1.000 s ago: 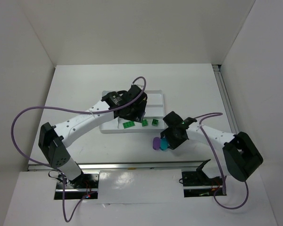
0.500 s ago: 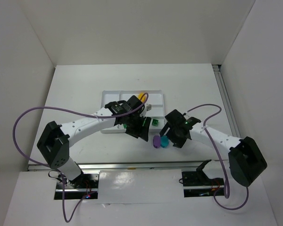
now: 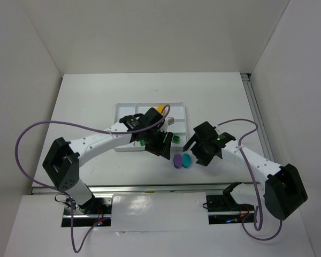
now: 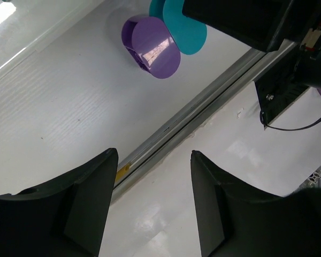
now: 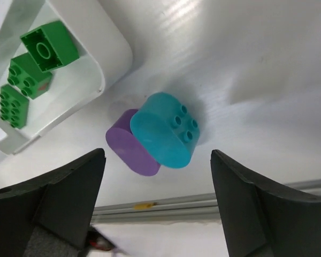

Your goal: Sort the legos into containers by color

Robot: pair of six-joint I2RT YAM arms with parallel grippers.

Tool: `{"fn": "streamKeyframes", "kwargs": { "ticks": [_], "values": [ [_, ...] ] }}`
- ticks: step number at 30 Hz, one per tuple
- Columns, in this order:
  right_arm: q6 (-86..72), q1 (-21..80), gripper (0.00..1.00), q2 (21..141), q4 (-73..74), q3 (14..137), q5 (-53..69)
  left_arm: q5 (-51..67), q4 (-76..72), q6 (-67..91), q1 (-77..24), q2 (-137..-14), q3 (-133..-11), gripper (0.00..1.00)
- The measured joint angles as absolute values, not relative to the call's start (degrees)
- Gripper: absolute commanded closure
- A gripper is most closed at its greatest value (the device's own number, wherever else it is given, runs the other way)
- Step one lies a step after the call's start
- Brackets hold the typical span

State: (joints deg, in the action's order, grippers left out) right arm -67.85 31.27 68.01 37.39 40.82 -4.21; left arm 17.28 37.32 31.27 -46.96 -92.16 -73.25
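Teal oval (image 5: 166, 136) — near tray (image 5: 115, 54) corner

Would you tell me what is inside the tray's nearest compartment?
Three green legos lie inside that section of the tray. Overhead, the left gripper covers part of it, so more may hide.

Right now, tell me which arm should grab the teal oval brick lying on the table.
Right. The right gripper is open and hangs over the teal brick, which sits centred in its wrist view, touching the purple brick. The left gripper is at the tray's near edge, with both bricks ahead of it.
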Motion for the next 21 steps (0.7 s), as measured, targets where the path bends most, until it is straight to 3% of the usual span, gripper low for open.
{"fn": "streamKeyframes", "kwargs": {
  "ticks": [9, 21],
  "values": [
    [-86.7, 31.4, 0.09, 66.5, 38.7, 39.0, 0.7, 15.0, 37.6, 31.2, -47.0, -92.2, -74.8, 0.32],
    [-99.4, 31.4, 0.1, 65.7, 36.5, 33.8, 2.4, 14.3, 37.7, 29.6, -47.0, -90.2, -74.0, 0.32]
  ]
}}
